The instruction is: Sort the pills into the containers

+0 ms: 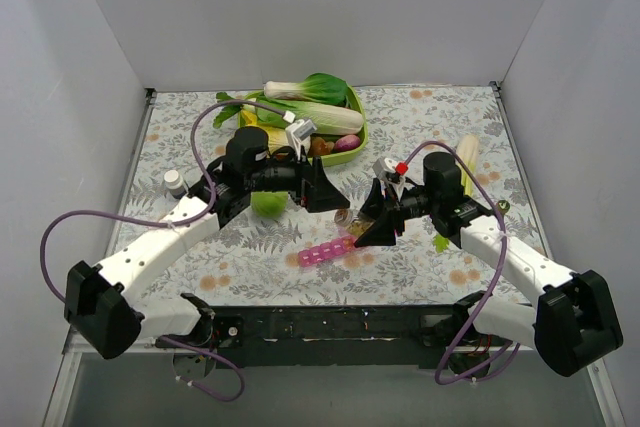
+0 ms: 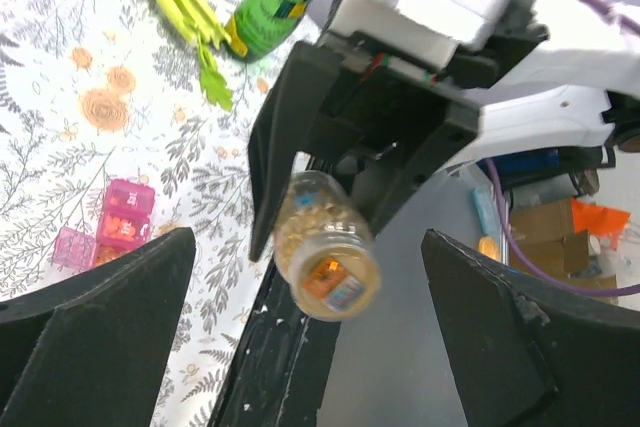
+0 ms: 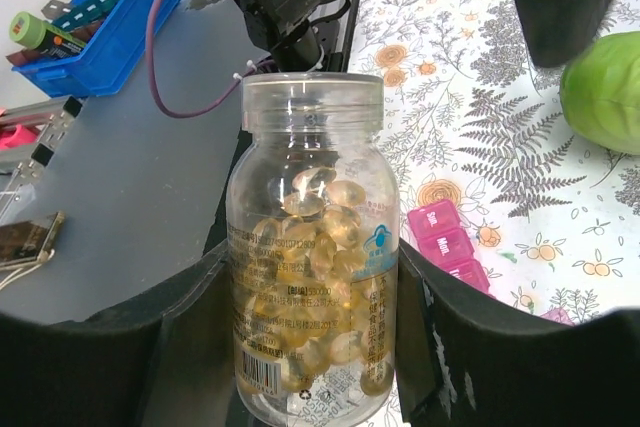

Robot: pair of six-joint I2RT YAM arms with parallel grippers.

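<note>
The left tool (image 1: 322, 190) is gaping wide, gripping nothing, above the floral-patterned desk (image 1: 430, 117). The long translucent pink plastic pill-organiser strip (image 1: 325, 250) is lying flat near the fingertips of the right tool (image 1: 368, 229). The right tool is clamping a clear plastic bottle (image 3: 312, 247) of amber capsule pills (image 3: 325, 232) between its fingers.

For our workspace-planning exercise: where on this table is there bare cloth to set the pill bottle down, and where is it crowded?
Free: the far right corner between the green tray and the celery; the near strip right of the pink organiser. Crowded: the centre, around the green fruit, the left tool and right tool.
</note>
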